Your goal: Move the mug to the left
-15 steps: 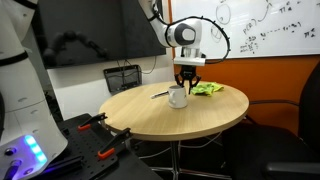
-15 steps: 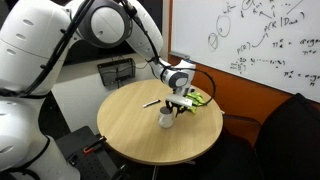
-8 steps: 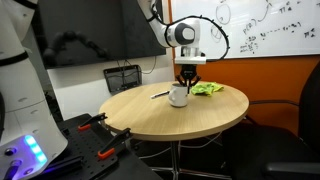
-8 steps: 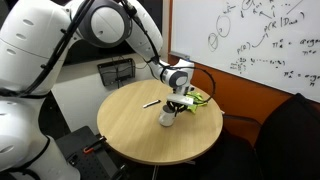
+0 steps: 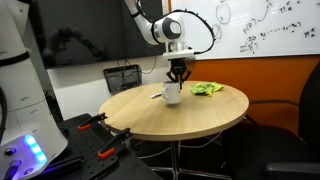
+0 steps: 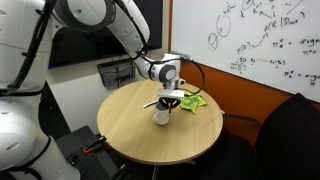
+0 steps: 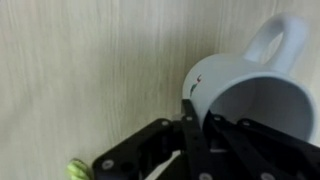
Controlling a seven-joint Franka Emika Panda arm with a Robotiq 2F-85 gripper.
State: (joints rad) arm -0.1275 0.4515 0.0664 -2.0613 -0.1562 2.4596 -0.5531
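A white mug (image 5: pixel 172 93) is held just above the round wooden table (image 5: pixel 190 115), also seen in an exterior view (image 6: pixel 162 112). My gripper (image 5: pixel 177 76) reaches down onto it from above and is shut on the mug's rim; it shows too in an exterior view (image 6: pixel 170 99). In the wrist view the mug (image 7: pixel 245 95) fills the right side, handle at the top, with my black fingers (image 7: pixel 200 135) clamped over its wall, one finger outside and one inside.
A green cloth (image 5: pixel 208 89) lies on the table beyond the mug, also in an exterior view (image 6: pixel 192 101). A dark pen (image 6: pixel 150 102) lies near the mug. A wire basket (image 5: pixel 123 76) stands behind the table. A black chair (image 5: pixel 305 110) is at the side.
My gripper and the mug have risen a little together. The arm has moved slightly with them.
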